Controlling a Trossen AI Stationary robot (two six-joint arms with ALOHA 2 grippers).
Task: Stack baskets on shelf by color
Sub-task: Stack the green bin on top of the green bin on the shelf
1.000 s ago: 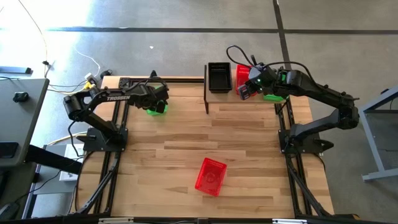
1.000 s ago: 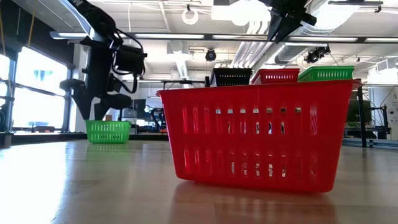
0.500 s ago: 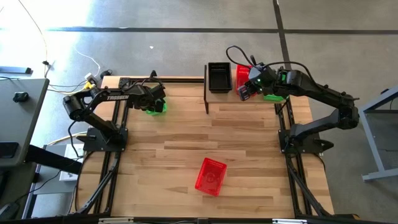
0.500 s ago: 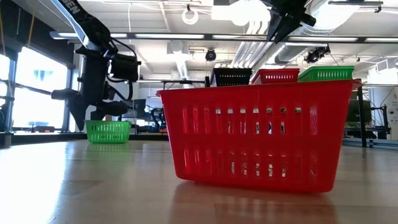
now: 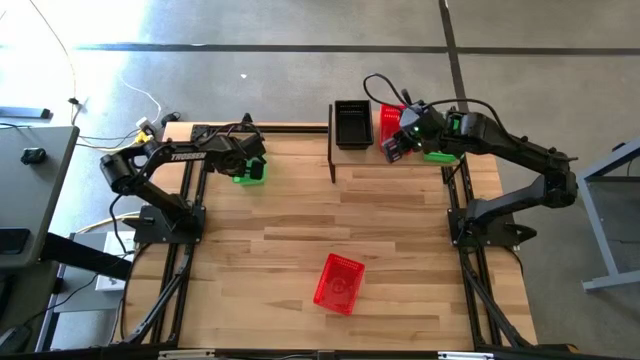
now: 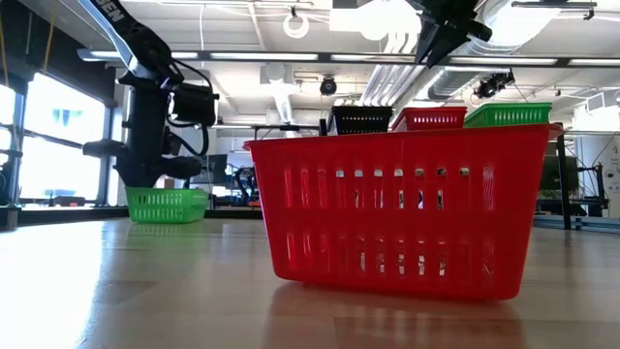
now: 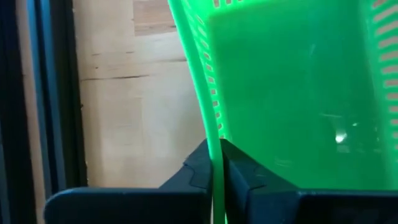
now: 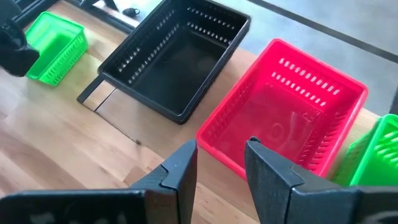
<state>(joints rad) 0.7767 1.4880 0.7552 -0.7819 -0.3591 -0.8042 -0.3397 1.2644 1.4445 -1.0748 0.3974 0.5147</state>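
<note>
Light-wood raised shelf [image 5: 392, 156] on black posts, taken as the landmark, at the far edge of the wooden worktop [image 5: 300, 240]. On the shelf stood a black perforated plastic basket [image 5: 352, 123], a red perforated plastic basket [image 5: 389, 121] beside it, and a green perforated plastic basket [image 5: 437, 155] at the end farthest from the black one. The right tool [image 5: 395, 148] hovered over the red basket on the shelf with its fingers spread and gripping nothing, as in the earlier frames.

Well to the left of the shelf, a second small green perforated basket [image 5: 249, 171] sat on the worktop. The left tool [image 7: 214, 163], spread over this basket a second before, had since lowered and pressed together, pinching the basket's thin side wall between its two dark fingers [image 7: 198, 169]; in the low view the basket [image 6: 167, 205] had shifted slightly and sat tilted.

A third, loose red perforated basket [image 5: 338, 282] lay on the worktop well in front of the shelf, unmoved.
</note>
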